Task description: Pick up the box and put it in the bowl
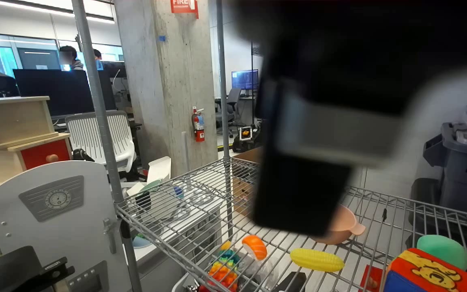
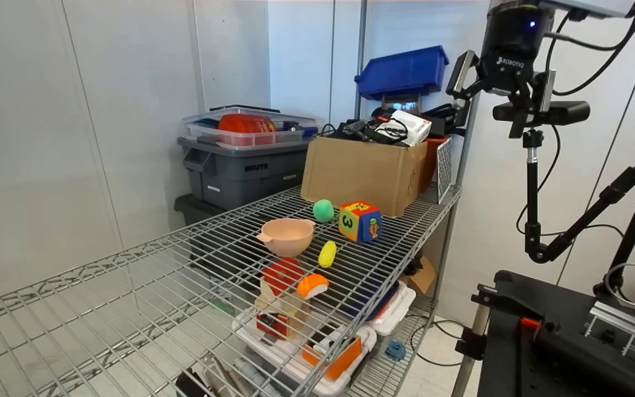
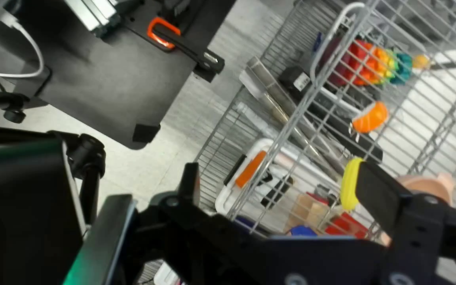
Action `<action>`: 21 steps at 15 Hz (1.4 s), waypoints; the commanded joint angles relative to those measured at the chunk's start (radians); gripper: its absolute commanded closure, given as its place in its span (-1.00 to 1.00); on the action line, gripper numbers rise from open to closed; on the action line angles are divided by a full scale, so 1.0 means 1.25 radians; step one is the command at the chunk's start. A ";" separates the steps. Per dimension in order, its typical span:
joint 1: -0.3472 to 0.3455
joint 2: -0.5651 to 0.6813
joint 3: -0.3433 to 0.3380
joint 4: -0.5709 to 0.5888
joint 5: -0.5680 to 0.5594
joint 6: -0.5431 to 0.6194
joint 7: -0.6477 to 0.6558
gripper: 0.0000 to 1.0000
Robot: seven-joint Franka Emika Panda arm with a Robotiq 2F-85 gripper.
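Observation:
The box, a soft toy cube with red, blue, yellow and green faces, sits on the wire shelf in both exterior views. In the wrist view it is mostly hidden; a blue patch above the gripper's body may be part of it. The salmon-pink bowl stands upright near the box; it is partly covered by the gripper in an exterior view and in the wrist view. My gripper is open and empty, high above the shelf, its fingers wide apart. A blurred finger fills an exterior view.
A yellow corn toy, an orange sushi toy and a green toy lie near the bowl and box. A large cardboard box stands behind them. Metal posts rise at the shelf corners. A black arm mount stands beside the shelf.

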 commanded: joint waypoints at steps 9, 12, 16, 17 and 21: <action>0.015 0.438 0.007 0.476 0.213 0.200 0.183 -1.00; 0.019 0.578 0.012 0.584 0.184 0.138 0.258 -1.00; 0.016 0.708 0.029 0.677 0.163 0.097 0.302 -1.00; 0.017 0.736 0.032 0.702 0.158 0.085 0.312 -1.00; 0.028 0.849 0.035 0.821 0.125 0.052 0.377 -1.00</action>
